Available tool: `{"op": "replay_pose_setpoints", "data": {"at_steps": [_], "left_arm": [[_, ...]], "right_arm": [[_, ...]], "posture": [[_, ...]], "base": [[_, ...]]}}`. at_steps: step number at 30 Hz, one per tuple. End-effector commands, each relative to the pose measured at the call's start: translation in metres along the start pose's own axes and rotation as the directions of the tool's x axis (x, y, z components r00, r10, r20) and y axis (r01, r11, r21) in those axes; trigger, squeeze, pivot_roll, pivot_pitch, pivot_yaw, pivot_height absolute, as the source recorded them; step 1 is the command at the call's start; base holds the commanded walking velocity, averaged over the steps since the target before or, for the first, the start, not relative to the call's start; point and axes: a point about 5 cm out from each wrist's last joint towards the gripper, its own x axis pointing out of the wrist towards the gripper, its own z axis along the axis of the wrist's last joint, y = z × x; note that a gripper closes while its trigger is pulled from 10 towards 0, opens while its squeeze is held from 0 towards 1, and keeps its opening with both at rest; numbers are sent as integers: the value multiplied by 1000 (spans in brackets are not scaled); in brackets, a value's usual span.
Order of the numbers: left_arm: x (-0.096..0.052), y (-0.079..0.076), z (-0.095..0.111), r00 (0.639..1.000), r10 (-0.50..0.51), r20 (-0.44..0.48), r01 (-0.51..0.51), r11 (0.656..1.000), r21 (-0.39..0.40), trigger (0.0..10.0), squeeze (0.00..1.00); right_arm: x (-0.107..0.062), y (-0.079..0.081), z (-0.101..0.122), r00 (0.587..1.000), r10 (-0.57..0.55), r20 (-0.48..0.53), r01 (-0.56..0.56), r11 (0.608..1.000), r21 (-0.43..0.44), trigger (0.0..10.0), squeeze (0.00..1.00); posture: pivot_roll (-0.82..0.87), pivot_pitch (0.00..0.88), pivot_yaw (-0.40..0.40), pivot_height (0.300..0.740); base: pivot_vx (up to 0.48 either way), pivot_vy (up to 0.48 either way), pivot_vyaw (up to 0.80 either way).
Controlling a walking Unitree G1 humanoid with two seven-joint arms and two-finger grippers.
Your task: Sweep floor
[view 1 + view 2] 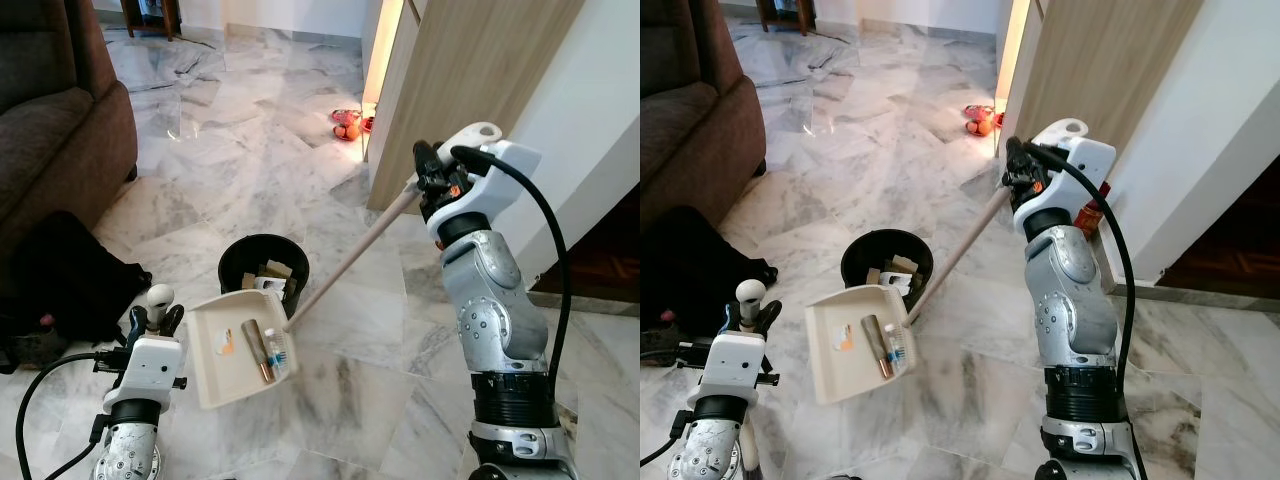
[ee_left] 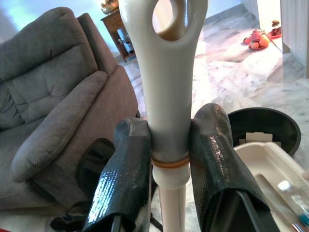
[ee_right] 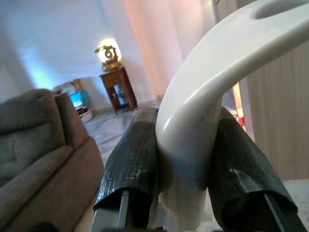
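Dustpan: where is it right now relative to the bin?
In the left eye view the dustpan is low on the robot's left, raised by the right gripper on its handle, its far edge right at the black bin.

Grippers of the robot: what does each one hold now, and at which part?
The left gripper clamps the cream broom handle just below its hanging hole. The right gripper clamps the long cream dustpan handle at its looped top end.
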Motion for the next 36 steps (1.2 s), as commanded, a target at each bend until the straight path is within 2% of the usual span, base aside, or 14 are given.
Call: {"op": "replay_pose_setpoints", "data": {"at_steps": [1, 12, 36], "left_arm": [[1, 1, 4, 1000, 1, 26, -1, 1000, 11, 10000, 0], [1, 3, 3, 1000, 19, 23, -20, 1000, 13, 10000, 0], [1, 7, 1, 998, 67, 3, -67, 997, 25, 10000, 0]], "right_arm": [[3, 4, 33, 987, -4, 163, 0, 1000, 25, 10000, 0], [4, 4, 36, 981, -16, 194, 14, 1000, 15, 10000, 0], [2, 16, 23, 987, 40, 156, -43, 999, 13, 10000, 0]], "posture": [[177, 128, -99, 740], [177, 127, -99, 740], [174, 125, -103, 740]], "base": [[0, 0, 0], [0, 0, 0], [0, 0, 0]]}}
